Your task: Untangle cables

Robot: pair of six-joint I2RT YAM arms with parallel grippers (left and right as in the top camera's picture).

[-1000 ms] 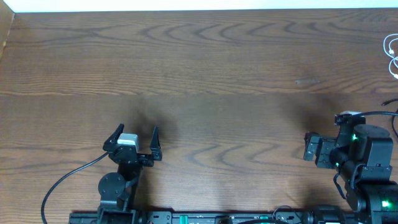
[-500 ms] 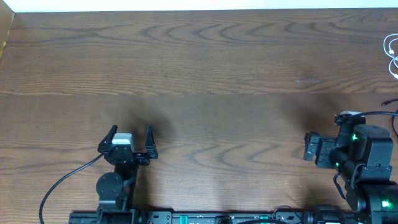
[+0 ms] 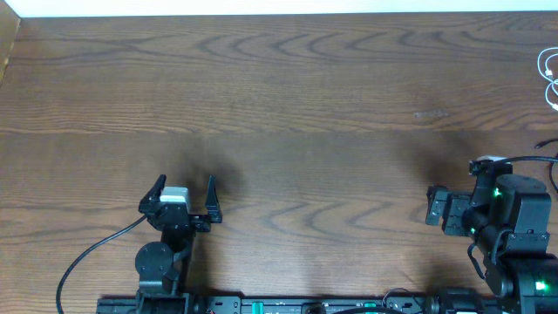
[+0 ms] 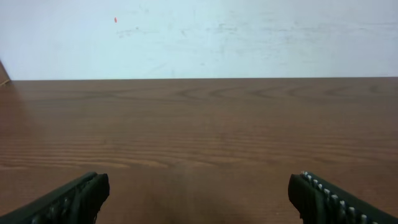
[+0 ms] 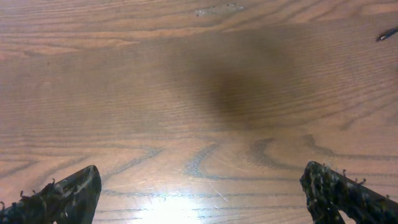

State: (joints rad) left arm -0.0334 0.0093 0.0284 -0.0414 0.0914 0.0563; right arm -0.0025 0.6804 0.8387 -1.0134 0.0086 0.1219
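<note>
In the overhead view a white cable (image 3: 548,73) lies looped at the far right edge of the table, mostly cut off by the frame. A thin black cable end (image 3: 547,141) pokes in below it and shows at the top right of the right wrist view as a dark cable tip (image 5: 387,33). My left gripper (image 3: 185,183) hovers open at the near left, far from both cables, with only bare wood between its fingers (image 4: 81,196). Near the front right my right gripper (image 3: 430,206) is open too, with nothing between its fingers (image 5: 336,190).
The wooden table (image 3: 288,96) reaches back to a white wall (image 4: 199,31). A thick black robot wire (image 3: 87,253) curls at the front left by the left arm base. The right arm's body (image 3: 510,218) fills the near right corner.
The left gripper has shifted slightly left and straightened up since a second ago. The right arm and the cables have not moved.
</note>
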